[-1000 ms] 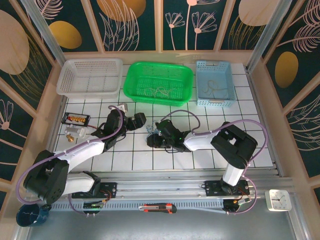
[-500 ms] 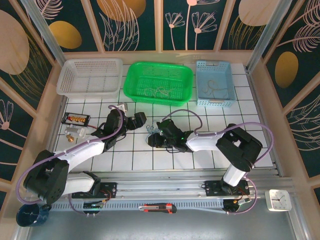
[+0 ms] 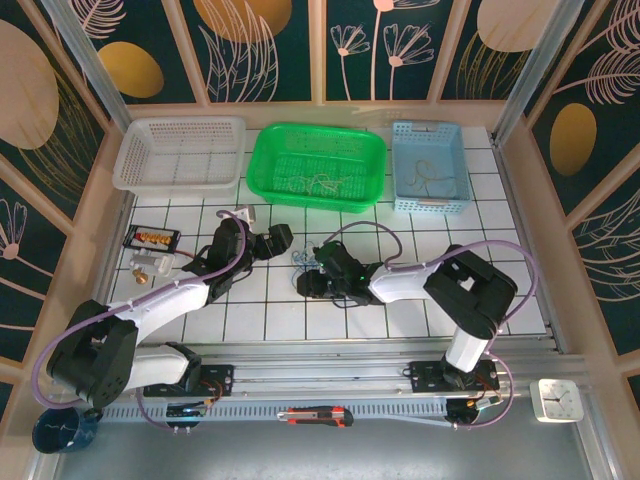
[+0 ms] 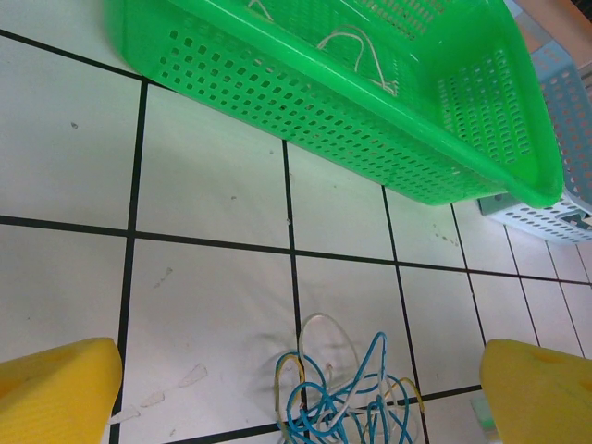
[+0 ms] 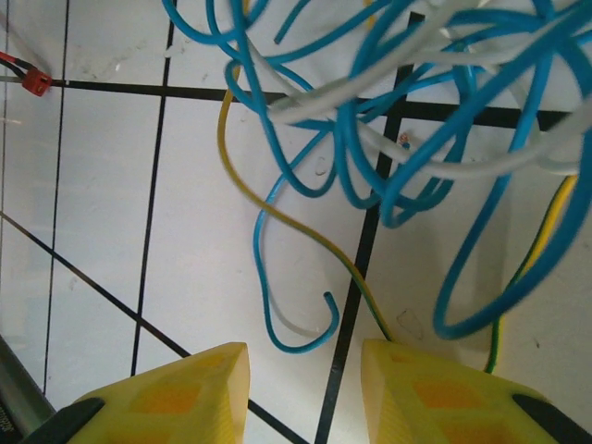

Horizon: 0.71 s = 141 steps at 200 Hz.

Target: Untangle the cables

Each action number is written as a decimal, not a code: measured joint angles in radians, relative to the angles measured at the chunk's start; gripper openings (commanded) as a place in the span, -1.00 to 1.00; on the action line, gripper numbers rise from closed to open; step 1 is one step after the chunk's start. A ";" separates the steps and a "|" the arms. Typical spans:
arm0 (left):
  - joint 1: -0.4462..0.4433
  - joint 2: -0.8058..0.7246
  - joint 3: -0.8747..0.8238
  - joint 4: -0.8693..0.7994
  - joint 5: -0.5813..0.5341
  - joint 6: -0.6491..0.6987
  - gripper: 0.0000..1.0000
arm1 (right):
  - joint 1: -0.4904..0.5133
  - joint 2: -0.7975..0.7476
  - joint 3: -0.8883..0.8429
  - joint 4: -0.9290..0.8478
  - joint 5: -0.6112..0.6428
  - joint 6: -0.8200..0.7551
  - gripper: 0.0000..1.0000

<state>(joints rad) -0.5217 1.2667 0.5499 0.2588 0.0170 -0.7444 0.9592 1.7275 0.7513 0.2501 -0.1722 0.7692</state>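
Blue, yellow and grey cables [image 4: 347,412], light and floppy: pinch a free blue end; left gripper [image 4: 298,393] wide open, right gripper [image 5: 305,356] half-open, empty.

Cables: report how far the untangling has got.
Done: some loose wires lie in the green basket and the blue basket. In hand: the right gripper, jaws apart, is over the tangle; the left gripper stands open facing it. Left: its blue, yellow and grey strands are knotted together on the tiles.

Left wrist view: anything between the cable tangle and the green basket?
Nothing: in the left wrist view, just bare white tile separates the cables from the green basket.
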 measured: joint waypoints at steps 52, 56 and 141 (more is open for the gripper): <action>0.000 0.000 0.000 0.000 0.000 0.000 0.98 | -0.007 0.032 0.035 -0.003 0.000 -0.002 -0.43; 0.000 0.000 0.000 0.000 0.000 0.000 0.97 | -0.009 0.036 0.039 -0.003 0.000 0.000 -0.47; 0.000 0.000 0.000 0.003 0.000 0.000 0.98 | -0.020 -0.021 0.053 -0.065 -0.007 -0.039 -1.00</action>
<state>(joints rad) -0.5217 1.2667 0.5499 0.2623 0.0174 -0.7444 0.9394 1.7065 0.8043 0.1852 -0.1791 0.7300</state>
